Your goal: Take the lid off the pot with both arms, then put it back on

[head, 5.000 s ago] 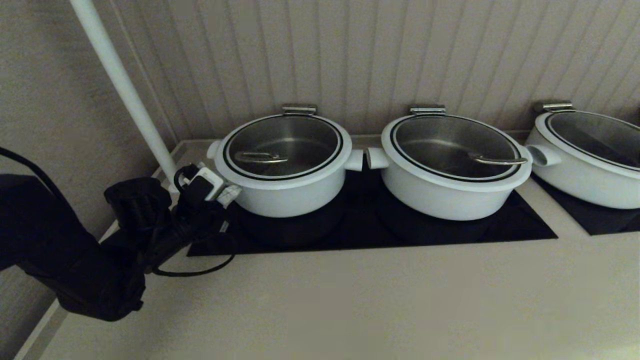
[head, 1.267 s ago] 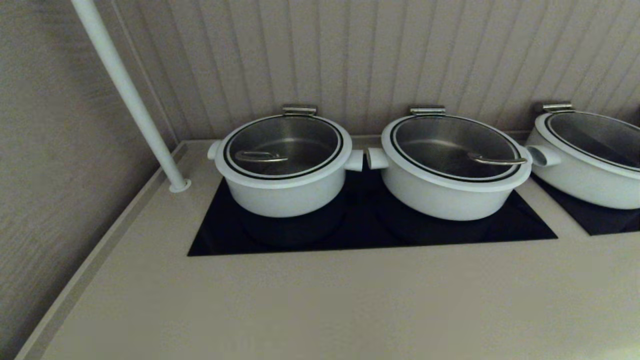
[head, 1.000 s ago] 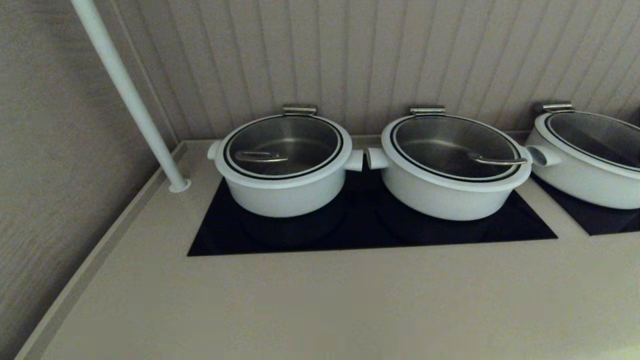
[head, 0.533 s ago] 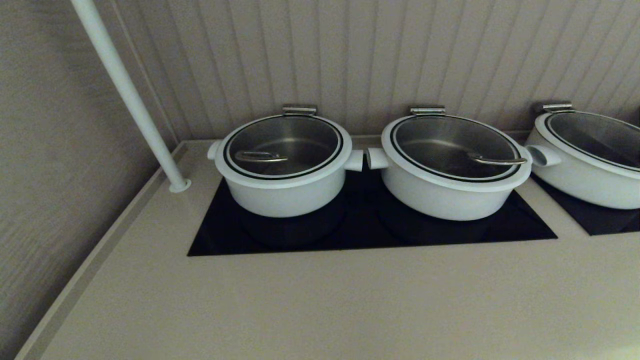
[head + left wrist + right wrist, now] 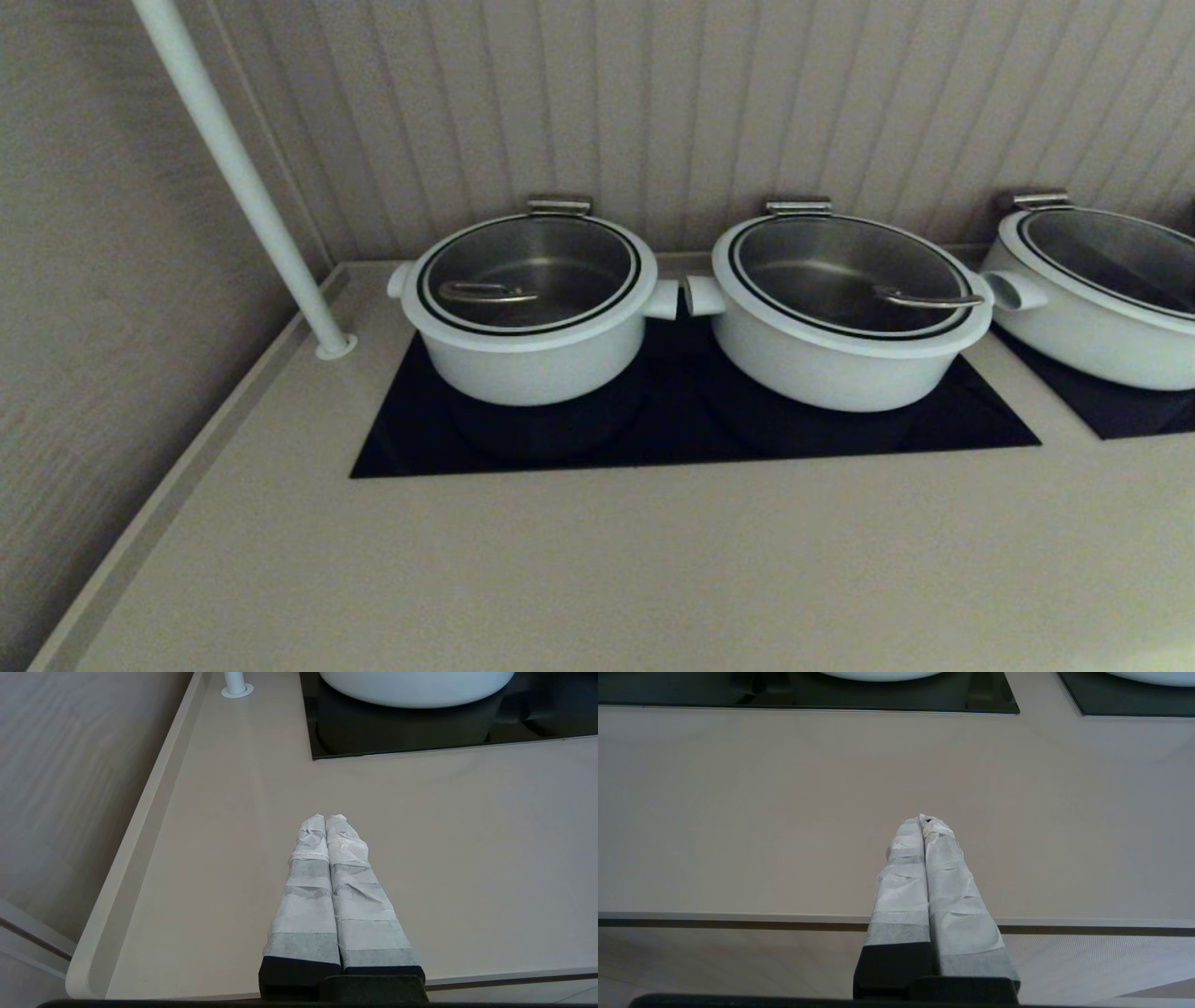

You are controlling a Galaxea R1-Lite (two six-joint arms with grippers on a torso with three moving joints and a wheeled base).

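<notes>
The pot (image 5: 532, 359) is the leftmost, deepest white one on the black hob, and its base (image 5: 416, 688) shows in the left wrist view. The glass lid (image 5: 528, 271) with its steel loop handle (image 5: 485, 294) sits flat on it. Neither arm appears in the head view. My left gripper (image 5: 325, 817) is shut and empty above the near left of the counter, well short of the pot. My right gripper (image 5: 923, 820) is shut and empty above the counter's front edge.
Two wider white pots (image 5: 845, 317) (image 5: 1102, 289) with lids stand to the right. A white pole (image 5: 238, 177) rises from the counter's back left corner, beside a side wall. The beige counter (image 5: 597, 560) has a raised left rim (image 5: 135, 830). A ribbed wall stands behind the pots.
Five seconds ago the left arm was reaching beside the pot's left handle. It has since drawn back out of the head view. Over the last second nothing has moved.
</notes>
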